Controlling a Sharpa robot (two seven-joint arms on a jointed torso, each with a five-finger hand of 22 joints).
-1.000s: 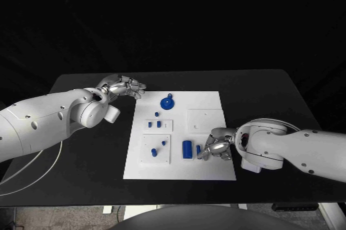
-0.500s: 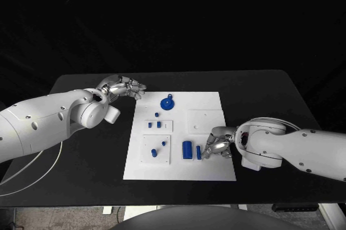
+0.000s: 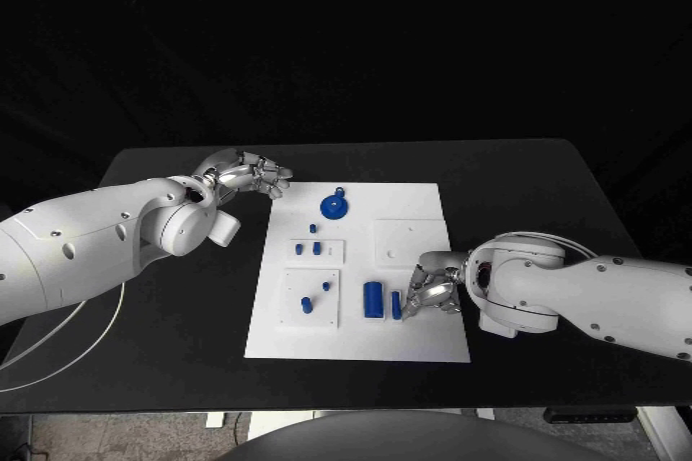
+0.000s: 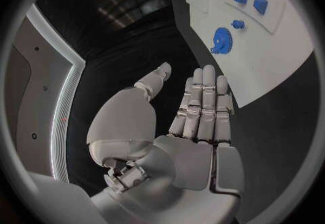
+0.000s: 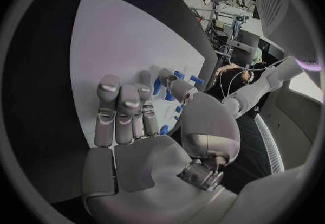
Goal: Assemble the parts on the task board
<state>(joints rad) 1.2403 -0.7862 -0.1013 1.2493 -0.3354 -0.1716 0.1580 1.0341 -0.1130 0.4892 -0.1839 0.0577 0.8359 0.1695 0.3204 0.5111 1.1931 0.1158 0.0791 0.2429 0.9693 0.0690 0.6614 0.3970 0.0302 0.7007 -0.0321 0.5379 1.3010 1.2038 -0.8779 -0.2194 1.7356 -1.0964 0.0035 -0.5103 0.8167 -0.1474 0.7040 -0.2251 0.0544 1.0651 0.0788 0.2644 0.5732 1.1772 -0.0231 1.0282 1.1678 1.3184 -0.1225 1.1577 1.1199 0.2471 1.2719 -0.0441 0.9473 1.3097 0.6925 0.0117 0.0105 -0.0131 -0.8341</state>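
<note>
The white task board (image 3: 418,201) lies mid-table. On it are a blue gear (image 3: 333,207), several small blue pegs (image 3: 307,248), a blue block (image 3: 375,299) and a thin blue bar (image 3: 397,304). My right hand (image 3: 433,293) hovers low over the board's right side, its fingertips right beside the thin bar; whether they touch it I cannot tell. In the right wrist view that hand (image 5: 135,121) has its fingers bent over the board (image 5: 115,39) with blue parts (image 5: 177,75) past its tips. My left hand (image 3: 248,171) stays off the board's far left corner, holding nothing, fingers straight (image 4: 203,104), near the gear (image 4: 221,39).
Black table (image 3: 173,321) surrounds the board, with free room in front and to the left. Raised white plates (image 3: 408,239) sit on the board. A thin cable (image 3: 72,331) curves under my left arm.
My right hand has edged slightly left toward the thin blue bar. The left hand has not moved.
</note>
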